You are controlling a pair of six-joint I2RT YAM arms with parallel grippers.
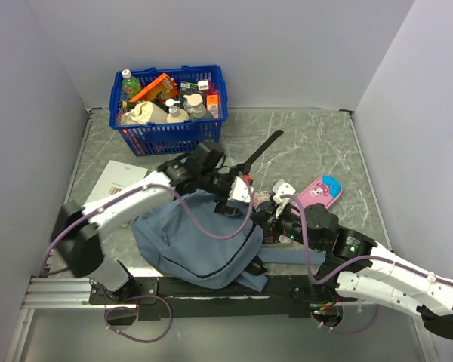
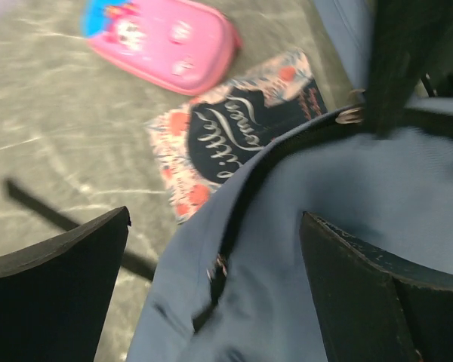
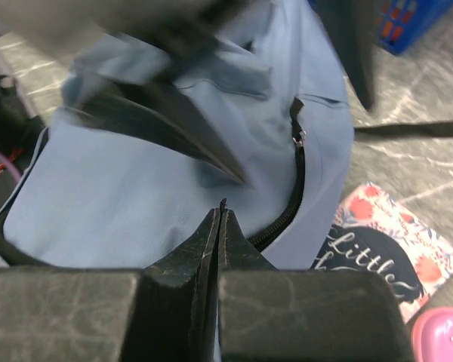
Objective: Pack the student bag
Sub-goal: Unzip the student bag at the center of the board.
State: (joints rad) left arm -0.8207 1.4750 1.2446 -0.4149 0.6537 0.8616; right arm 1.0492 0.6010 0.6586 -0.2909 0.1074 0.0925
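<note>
Both your pincers at student bag [image 1: 189, 241]: left gripper [image 2: 215, 219] gaping wide, right gripper [image 3: 220, 222] pinched shut; bag grey-blue, crumpled, dark zipper [image 3: 298, 177].

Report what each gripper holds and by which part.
Left gripper: open above the soft grey-blue fabric backpack, holding nothing. Right gripper: fingers shut by the bag's dark zipper; whether they pinch fabric cannot be told.

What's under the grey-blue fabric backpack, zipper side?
A floral-cover book with white script shows past the backpack edge; its near corner is covered, anything deeper hidden.
</note>
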